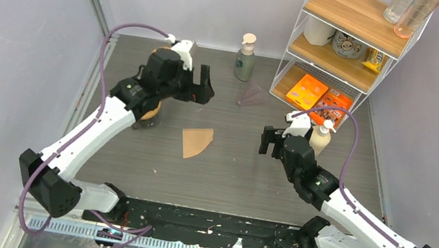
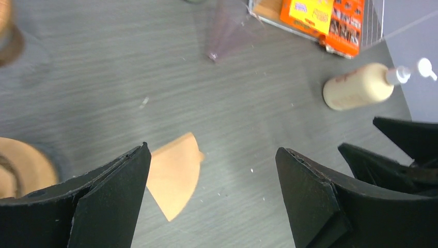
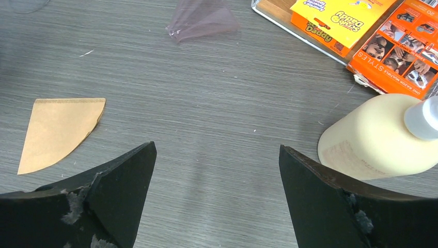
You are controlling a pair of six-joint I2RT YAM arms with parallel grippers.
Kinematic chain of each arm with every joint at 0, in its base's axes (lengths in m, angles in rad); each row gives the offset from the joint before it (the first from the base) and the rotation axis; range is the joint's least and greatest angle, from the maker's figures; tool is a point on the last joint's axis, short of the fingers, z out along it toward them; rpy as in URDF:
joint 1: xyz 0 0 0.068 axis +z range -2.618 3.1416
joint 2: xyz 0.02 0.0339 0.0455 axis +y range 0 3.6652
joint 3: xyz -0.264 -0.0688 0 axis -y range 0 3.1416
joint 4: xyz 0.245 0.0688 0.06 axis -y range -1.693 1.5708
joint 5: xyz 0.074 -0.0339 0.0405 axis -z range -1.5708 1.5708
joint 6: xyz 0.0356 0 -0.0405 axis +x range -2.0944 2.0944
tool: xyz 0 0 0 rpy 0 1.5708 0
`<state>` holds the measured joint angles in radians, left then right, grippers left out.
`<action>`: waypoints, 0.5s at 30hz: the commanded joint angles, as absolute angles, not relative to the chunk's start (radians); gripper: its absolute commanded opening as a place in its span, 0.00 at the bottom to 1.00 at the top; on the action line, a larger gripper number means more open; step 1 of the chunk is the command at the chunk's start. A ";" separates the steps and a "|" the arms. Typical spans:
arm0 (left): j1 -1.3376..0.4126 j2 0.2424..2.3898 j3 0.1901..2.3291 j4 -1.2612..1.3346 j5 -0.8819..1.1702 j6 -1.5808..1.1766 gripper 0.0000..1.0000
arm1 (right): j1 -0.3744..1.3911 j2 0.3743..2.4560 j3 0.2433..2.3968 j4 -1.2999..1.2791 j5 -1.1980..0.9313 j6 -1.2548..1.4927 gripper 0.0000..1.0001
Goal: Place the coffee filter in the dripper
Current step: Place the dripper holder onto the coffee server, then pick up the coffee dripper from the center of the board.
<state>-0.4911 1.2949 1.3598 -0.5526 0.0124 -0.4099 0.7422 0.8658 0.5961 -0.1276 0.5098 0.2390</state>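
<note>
While the filter (image 1: 196, 142) lies loose, rack (image 1: 347, 7) holds boxes (image 1: 307, 91).

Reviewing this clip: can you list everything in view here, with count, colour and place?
coffee filter: one, brown, flat at the table's centre, nothing touching it.
dripper: one, tan, left side, mostly hidden under the left arm.
pump bottle: one, grey-green, at the back.
cream bottle: one, cream, beside the right tool.
plastic piece: one, clear purplish, lying to the left of the rack.
rack: one, white wire with wooden shelves, back right; the goods on its upper shelves are too small to name.
boxes: two, orange, bottom shelf.
table: one, dark grey.
left tool: black, open, empty.
right tool: black, open, empty.
</note>
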 commanded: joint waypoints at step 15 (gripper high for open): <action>-0.661 1.363 1.024 -0.302 0.060 -0.561 1.00 | 0.663 1.088 0.755 -0.096 0.394 0.292 0.95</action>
